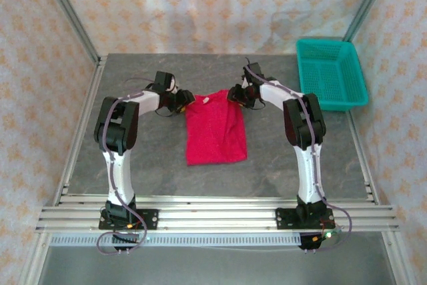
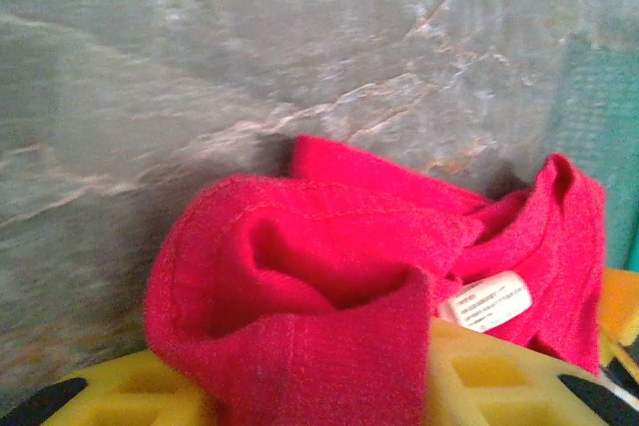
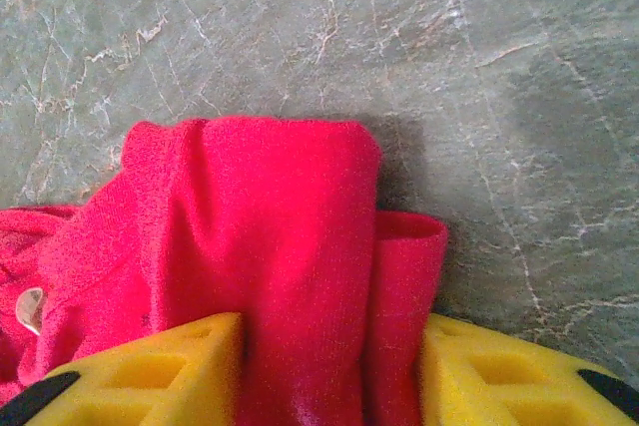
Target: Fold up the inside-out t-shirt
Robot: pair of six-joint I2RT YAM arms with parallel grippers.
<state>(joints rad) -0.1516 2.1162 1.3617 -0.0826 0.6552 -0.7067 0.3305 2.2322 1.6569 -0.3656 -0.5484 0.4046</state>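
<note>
The red t-shirt [image 1: 215, 131] lies in the middle of the table as a narrow folded strip, its white tag [image 1: 206, 99] at the far edge. My left gripper [image 1: 183, 103] is at the strip's far left corner and my right gripper [image 1: 235, 95] at its far right corner. In the left wrist view, bunched red t-shirt fabric [image 2: 329, 266] fills the gap between the yellow fingers [image 2: 489, 376] of the left gripper [image 2: 319, 386], with the tag [image 2: 486, 301] just beside it. In the right wrist view, a thick fold of the t-shirt [image 3: 270, 236] is pressed between the right gripper's [image 3: 329, 376] yellow fingers [image 3: 170, 366].
A teal plastic basket [image 1: 331, 75] stands at the table's far right corner, and its side shows in the left wrist view [image 2: 599, 147]. The grey stone-patterned table [image 1: 147, 158] is bare around the shirt. Patterned curtain walls close off the back and sides.
</note>
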